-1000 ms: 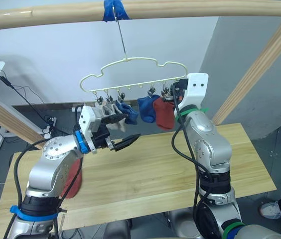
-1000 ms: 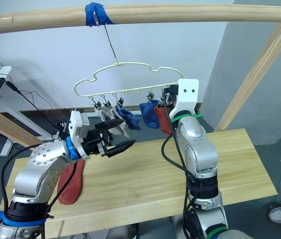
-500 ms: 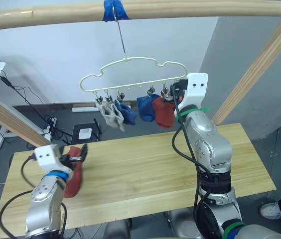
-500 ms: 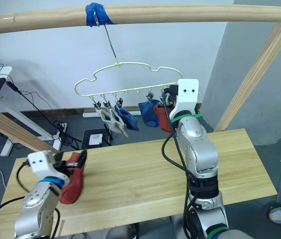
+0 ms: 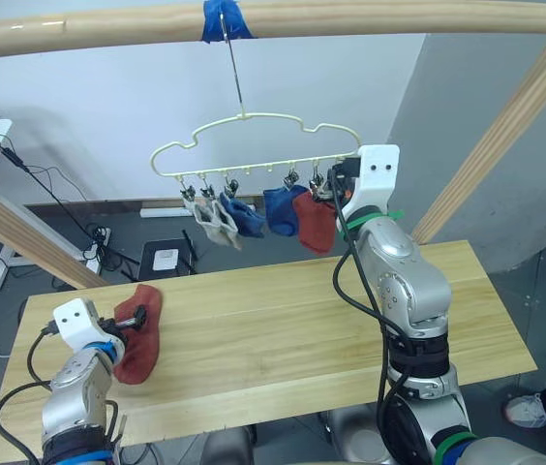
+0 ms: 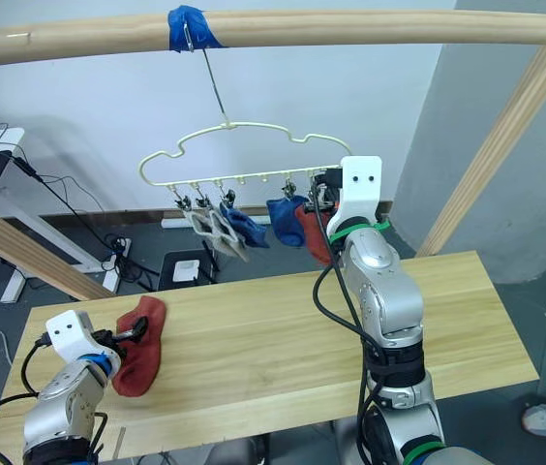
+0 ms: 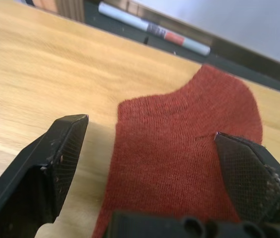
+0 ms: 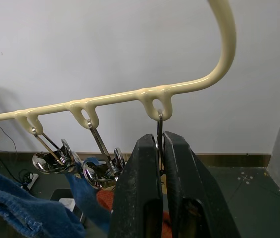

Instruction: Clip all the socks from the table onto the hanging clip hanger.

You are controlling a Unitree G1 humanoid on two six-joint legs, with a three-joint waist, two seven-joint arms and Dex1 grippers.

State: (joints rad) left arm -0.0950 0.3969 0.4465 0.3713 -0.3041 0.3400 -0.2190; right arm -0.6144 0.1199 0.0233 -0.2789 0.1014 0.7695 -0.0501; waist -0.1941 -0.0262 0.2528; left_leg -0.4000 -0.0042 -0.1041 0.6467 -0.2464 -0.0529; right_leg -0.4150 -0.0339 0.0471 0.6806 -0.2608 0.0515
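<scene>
While five socks already hang from the clip hanger (image 5: pixel 254 145) in the upper middle of the frame, one rust-red sock (image 5: pixel 141 332) lies flat on the counter (image 5: pixel 283 339) at the lower left, so I judge the task to be on its last item and the step in hand to be the pickup.

My left hand (image 7: pixel 150 163) is low over the counter at the lower left, its two black fingers spread wide. In my left wrist view one finger (image 7: pixel 55 163) stands over bare wood just beside the sock's edge, and the other (image 7: pixel 249 168) is over the red knit. The fingers are open around part of the sock and nothing is gripped yet.

My right hand (image 8: pixel 161 163) is up at the hanger's right end, its fingers pressed together on the thin metal clip (image 8: pixel 160 130) that hangs from the last loop. On the row I see two light grey socks (image 5: pixel 213 219), two blue ones (image 5: pixel 278 208) and a red one (image 5: pixel 317 221) beside my right hand.

Next, I think, I should close my left fingers on the sock's edge, pinching enough knit that it does not slip, then lift it towards the pinched clip. The soft fabric will droop, so the edge must be offered cleanly.
</scene>
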